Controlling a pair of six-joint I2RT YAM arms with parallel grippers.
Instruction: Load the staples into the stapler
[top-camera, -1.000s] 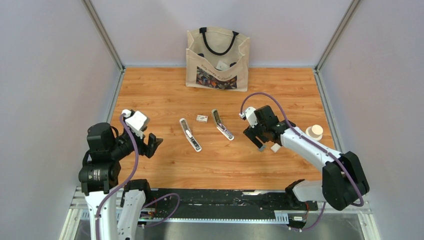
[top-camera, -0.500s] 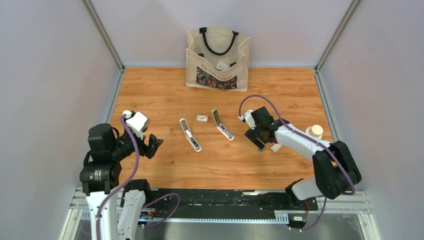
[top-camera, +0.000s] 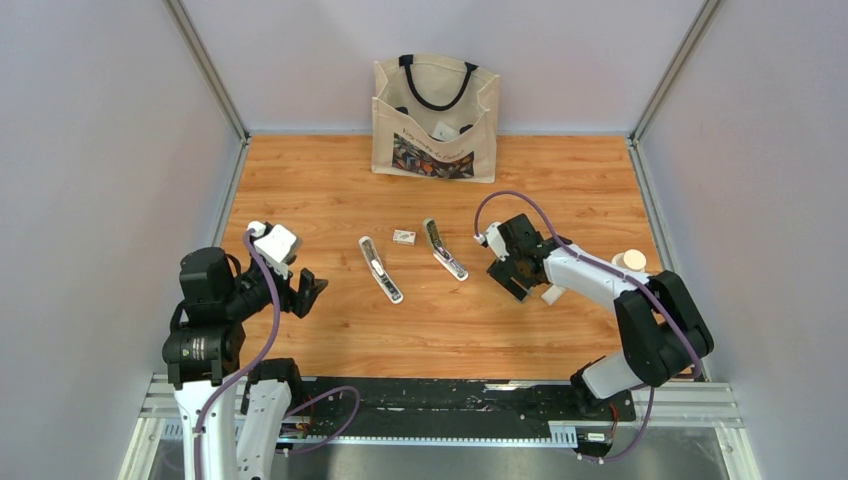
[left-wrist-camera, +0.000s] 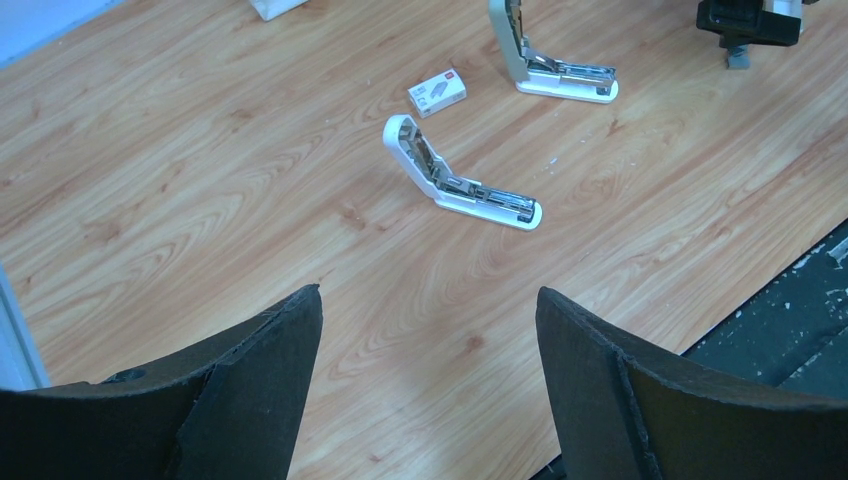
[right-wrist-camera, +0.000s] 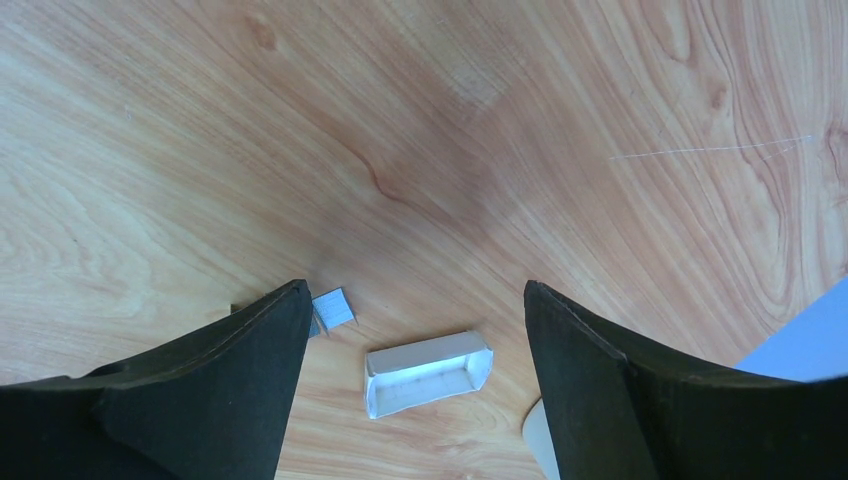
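While the right pincer (right-wrist-camera: 415, 290) is hovering released and empty over the tabletop (right-wrist-camera: 500, 150), the staples (right-wrist-camera: 333, 308) are lying just beside one of its fingers, near a white tray (right-wrist-camera: 428, 372). The left pincer (left-wrist-camera: 428, 295), also released, is facing two opened staplers (left-wrist-camera: 460, 185).

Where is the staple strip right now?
Right wrist view: the staples lie on the table's right side, beside one finger of the open right gripper, next to a small open white box.

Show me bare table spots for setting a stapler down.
Free: the near strip between left gripper and right gripper; both far corners beside the bag. Crowded: the middle, with left stapler, right stapler and small box.
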